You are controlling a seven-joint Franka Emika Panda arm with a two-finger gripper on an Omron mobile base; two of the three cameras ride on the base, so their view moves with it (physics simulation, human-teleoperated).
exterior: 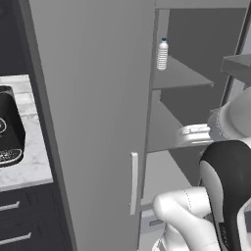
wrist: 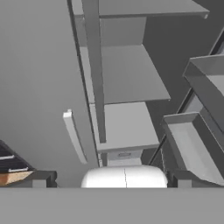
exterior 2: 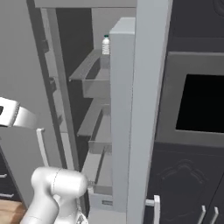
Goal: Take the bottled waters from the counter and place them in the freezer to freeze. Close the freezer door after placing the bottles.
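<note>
Freezer (exterior: 196, 98) open. One water bottle (exterior: 162, 55) stands upright on an upper shelf (exterior: 181, 76), toward the shelf's back, cap dark. In the right base view the same bottle (exterior 2: 106, 45) sits at the far end of the top shelf. Gripper (wrist: 109, 178): both fingertips together at the bottom of the hand view, jaws closed, nothing between them, aimed at the lower shelves and the drawer (wrist: 124, 155). Counter (exterior: 29, 162) with coffee machine (exterior: 10, 127) at far left. Oven (exterior 2: 197, 105) at right.
</note>
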